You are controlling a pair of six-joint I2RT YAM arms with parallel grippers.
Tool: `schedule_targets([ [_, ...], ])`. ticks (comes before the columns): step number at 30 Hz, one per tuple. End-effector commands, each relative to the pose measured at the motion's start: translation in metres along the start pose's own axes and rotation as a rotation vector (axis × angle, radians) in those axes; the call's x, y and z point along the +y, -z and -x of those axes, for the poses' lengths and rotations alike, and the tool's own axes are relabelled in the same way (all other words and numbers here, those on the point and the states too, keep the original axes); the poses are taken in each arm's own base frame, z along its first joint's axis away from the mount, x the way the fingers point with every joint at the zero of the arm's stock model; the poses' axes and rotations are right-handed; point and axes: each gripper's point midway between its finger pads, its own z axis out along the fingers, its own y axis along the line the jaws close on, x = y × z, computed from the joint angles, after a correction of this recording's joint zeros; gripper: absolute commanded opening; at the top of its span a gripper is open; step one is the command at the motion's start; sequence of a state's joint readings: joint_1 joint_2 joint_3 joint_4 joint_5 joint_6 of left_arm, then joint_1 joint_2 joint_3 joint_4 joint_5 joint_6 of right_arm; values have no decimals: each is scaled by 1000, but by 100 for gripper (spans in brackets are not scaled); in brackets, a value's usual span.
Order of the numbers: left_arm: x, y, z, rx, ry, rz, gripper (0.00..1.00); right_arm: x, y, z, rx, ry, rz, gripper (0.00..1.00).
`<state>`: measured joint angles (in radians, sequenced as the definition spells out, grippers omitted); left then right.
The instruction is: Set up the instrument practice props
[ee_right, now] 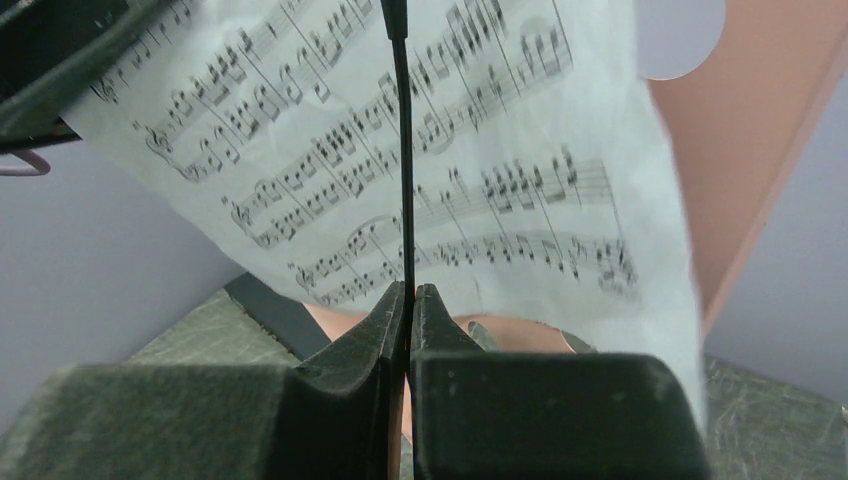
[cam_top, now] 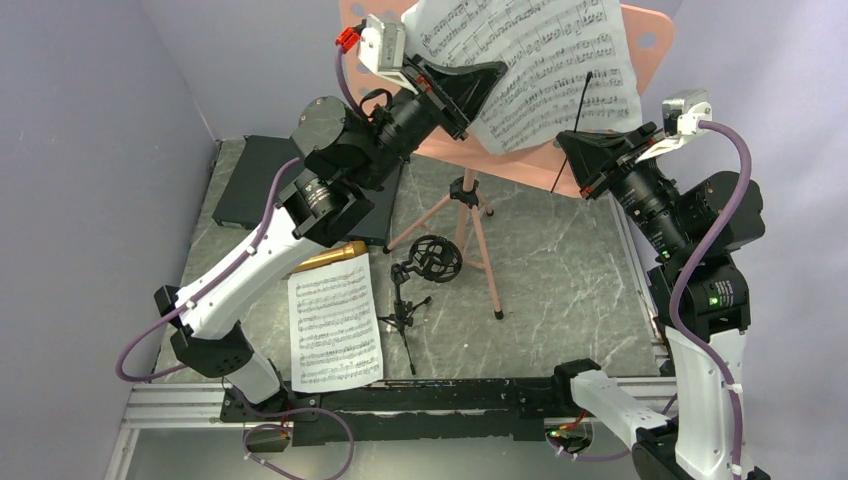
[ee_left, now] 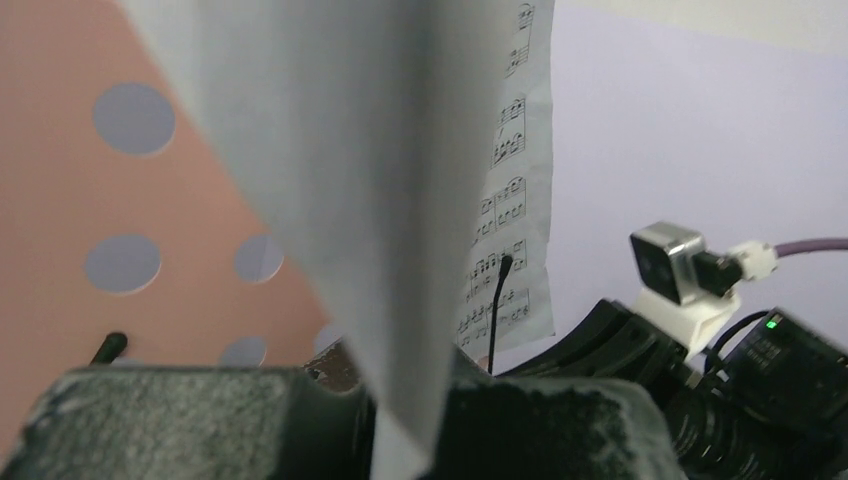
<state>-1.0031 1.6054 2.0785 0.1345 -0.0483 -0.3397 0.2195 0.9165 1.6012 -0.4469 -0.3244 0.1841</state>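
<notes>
The pink perforated music stand (cam_top: 650, 40) rises on its tripod (cam_top: 470, 215) at the back of the mat. One sheet-music page (cam_top: 530, 65) lies tilted against its desk. My left gripper (cam_top: 476, 102) is shut on that page's lower left edge, and the left wrist view shows the paper (ee_left: 350, 200) pinched between the pads. My right gripper (cam_top: 572, 150) is shut on the stand's thin black page-holder wire (ee_right: 403, 150), which runs up across the page (ee_right: 480, 180). A second page (cam_top: 335, 322), the gold microphone (cam_top: 330, 257) and the black mic stand (cam_top: 420, 275) are on the mat.
A flat black box (cam_top: 260, 180) lies at the mat's back left, partly under my left arm. Lilac walls close in on the left and behind. A metal rail (cam_top: 400, 400) runs along the near edge.
</notes>
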Motion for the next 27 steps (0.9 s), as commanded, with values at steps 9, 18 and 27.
schedule_targets([
  [9, -2, 13, -16, 158, -81, -8, 3, 12, 4, 11, -26, -10, 48, 0],
  [18, -11, 8, -34, 210, -59, -72, 3, 14, 3, 8, -17, -24, 63, 0],
  [27, -15, 8, -45, 255, -54, -98, 8, 15, 1, 7, -17, -33, 67, 0],
])
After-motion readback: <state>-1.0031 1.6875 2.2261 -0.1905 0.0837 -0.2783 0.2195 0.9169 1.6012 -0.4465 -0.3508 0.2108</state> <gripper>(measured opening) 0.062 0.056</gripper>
